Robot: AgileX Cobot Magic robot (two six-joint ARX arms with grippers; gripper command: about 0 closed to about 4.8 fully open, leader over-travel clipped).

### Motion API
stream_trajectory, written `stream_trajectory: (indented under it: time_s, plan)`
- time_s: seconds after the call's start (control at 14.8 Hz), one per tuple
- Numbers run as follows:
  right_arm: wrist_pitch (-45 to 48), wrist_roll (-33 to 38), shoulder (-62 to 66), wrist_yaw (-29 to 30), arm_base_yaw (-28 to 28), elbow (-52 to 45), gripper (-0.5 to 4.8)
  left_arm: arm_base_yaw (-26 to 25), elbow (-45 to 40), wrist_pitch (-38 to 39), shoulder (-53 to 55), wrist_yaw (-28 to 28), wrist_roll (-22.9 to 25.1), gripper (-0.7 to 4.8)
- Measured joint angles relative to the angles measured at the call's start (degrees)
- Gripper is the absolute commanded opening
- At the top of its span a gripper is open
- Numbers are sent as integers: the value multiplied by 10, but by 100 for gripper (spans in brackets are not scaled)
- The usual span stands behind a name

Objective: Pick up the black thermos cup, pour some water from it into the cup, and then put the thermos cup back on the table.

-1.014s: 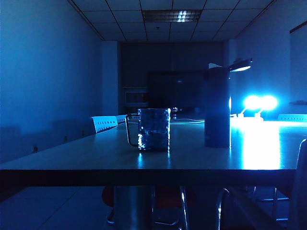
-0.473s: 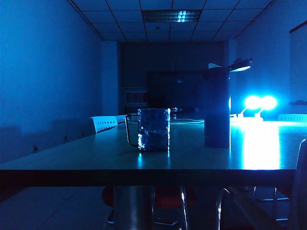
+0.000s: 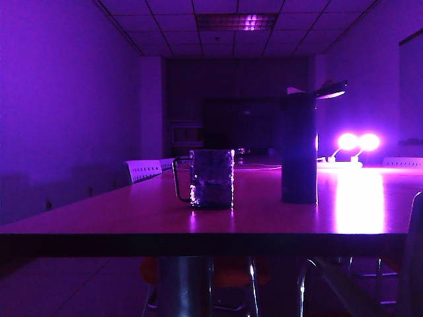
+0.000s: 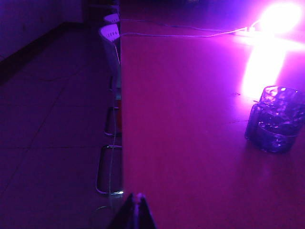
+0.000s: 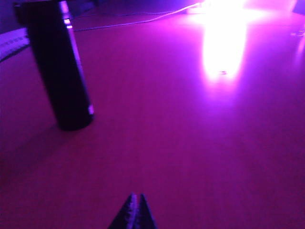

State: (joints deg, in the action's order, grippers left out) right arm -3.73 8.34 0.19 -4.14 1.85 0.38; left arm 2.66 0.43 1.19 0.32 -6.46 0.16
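Exterior view: black thermos cup (image 3: 299, 148) stands upright on the table (image 3: 264, 218), well apart from the glass mug (image 3: 211, 178) to its left; neither arm shows here. Wrist views: left gripper (image 4: 137, 214) and right gripper (image 5: 135, 212) both pinched together, empty, low over the tabletop. Judged either unstarted or fully done; mug contents unreadable.

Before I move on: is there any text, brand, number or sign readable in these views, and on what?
No readable text in any view.
black thermos cup: plain dark side, no label visible.
cup: dimpled glass only.
table: bare.
left claw and right claw, both shut over the table: no markings visible.
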Motion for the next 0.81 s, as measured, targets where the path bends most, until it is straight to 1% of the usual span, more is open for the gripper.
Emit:
stream_trajectory:
  time_s: [0.27, 0.41, 0.47, 0.61, 0.81]
  plan:
    - [0, -10, 0, -8, -1, 0, -5, 0, 0, 0, 0, 0, 0, -1]
    - [4, -64, 0, -8, -2, 0, -5, 0, 0, 0, 0, 0, 0, -1]
    - [17, -76, 0, -7, -2, 0, -5, 0, 0, 0, 0, 0, 0, -1]
    - [49, -82, 0, -7, -3, 0, -5, 0, 0, 0, 0, 0, 0, -1]
    - [47, -82, 0, -7, -3, 0, -5, 0, 0, 0, 0, 0, 0, -1]
